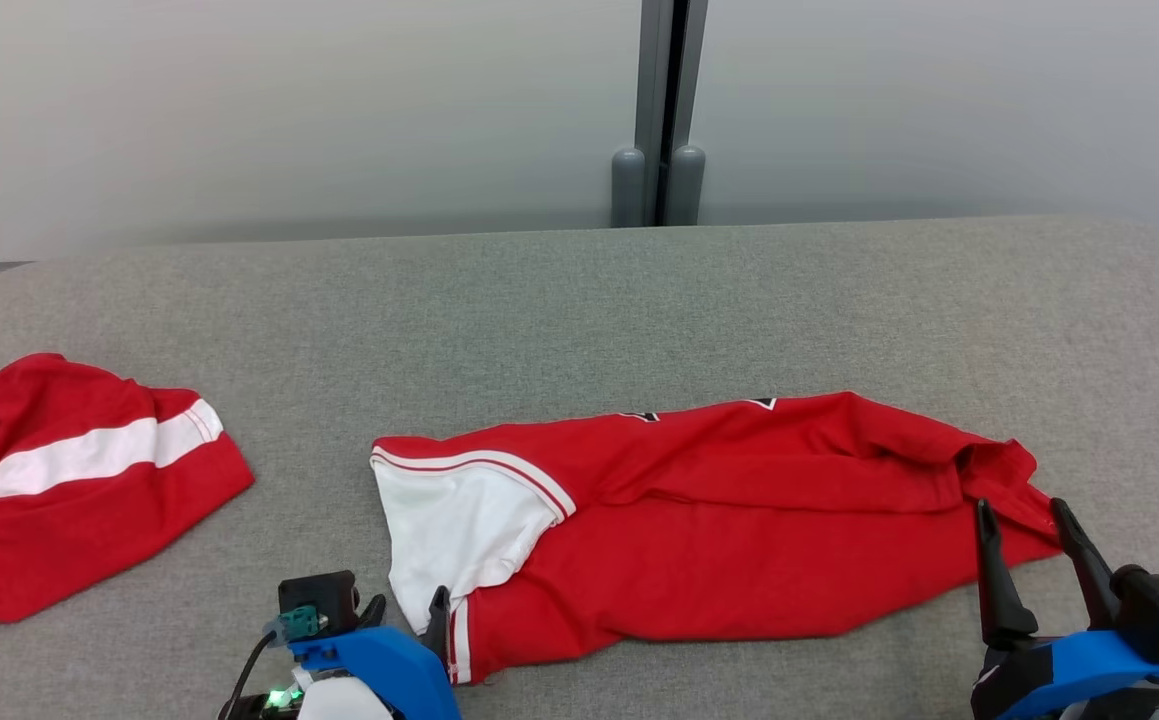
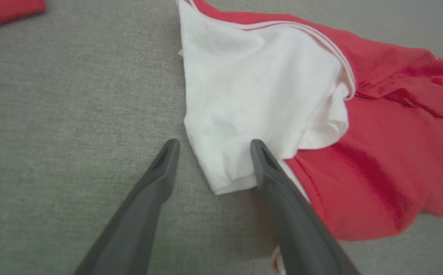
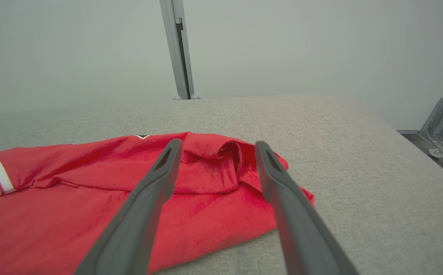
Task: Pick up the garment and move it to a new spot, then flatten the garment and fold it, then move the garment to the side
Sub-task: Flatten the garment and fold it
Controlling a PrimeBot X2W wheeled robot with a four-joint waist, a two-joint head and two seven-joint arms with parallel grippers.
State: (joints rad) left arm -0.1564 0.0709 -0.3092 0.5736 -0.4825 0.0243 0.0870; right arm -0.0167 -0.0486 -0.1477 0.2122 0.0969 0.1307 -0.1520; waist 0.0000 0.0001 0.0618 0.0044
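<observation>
The left pincer (image 1: 407, 603), jaws apart, straddles the lower corner of the white sleeve (image 1: 449, 530) at the left end of the garment (image 1: 739, 530). The garment lies lengthwise across the grey worktop (image 1: 579, 300), red and loosely folded. Its rumpled right end sits just beyond the open right pincer (image 1: 1021, 510).

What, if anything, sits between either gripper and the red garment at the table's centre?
Nothing visible. The left gripper, open, straddles a corner of the white sleeve of the garment; the right gripper, open, sits over its crumpled right end. A second red garment lies apart at the left.
</observation>
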